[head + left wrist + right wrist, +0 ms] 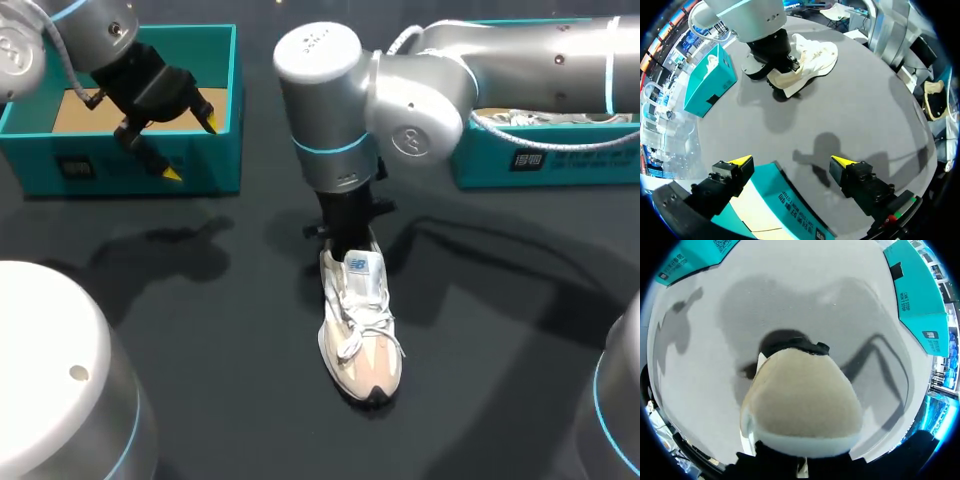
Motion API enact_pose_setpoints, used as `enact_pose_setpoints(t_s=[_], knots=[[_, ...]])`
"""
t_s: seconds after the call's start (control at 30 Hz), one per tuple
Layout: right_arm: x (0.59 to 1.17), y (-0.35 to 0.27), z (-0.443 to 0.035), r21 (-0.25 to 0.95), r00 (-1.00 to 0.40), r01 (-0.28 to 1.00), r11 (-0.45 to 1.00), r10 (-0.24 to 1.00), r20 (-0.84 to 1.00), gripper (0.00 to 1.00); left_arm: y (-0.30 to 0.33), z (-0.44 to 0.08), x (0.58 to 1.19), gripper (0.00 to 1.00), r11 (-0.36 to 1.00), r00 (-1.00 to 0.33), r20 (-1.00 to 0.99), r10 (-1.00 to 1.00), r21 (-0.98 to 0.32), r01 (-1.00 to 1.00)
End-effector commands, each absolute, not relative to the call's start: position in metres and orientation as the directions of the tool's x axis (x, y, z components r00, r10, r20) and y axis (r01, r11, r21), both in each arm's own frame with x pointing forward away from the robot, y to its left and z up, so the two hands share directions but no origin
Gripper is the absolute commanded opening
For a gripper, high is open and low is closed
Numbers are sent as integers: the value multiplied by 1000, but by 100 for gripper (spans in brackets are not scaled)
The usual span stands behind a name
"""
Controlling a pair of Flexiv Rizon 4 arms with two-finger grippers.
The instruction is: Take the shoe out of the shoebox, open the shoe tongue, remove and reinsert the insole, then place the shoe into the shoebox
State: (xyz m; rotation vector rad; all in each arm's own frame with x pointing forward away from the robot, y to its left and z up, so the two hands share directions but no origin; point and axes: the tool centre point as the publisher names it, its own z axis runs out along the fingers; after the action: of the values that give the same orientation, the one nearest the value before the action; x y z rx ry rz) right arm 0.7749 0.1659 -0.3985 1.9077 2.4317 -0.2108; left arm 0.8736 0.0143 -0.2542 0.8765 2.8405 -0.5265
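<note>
Your left claw [191, 149] spread wide above teal cardboard shoebox [212, 172], brown floor showing. White-beige laced shoe [360, 325] upright on dark matte table [500, 330]. Right claw [347, 238] at heel opening; you cannot tell its grip.

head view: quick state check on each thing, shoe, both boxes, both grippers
shoe: out of the box, upright on its sole on the table, laced
left shoebox: open, brown floor showing
right shoebox: open, white laces showing inside
left gripper: fingers open, holding nothing, above the left shoebox
right gripper: at the shoe's heel end, grip hidden
</note>
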Motion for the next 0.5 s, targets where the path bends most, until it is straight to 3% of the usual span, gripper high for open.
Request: enact_pose_setpoints(t_s=[0.03,0.5], knots=[[772,165,-410,-76,-236,970,232,970,-51,0,15,-254,873,100,772,-824,-216,523,-290,566],[769,173,-354,-160,-211,967,198,975,-74,0,15,-254,873,100,772,-824,-216,523,-290,566]])
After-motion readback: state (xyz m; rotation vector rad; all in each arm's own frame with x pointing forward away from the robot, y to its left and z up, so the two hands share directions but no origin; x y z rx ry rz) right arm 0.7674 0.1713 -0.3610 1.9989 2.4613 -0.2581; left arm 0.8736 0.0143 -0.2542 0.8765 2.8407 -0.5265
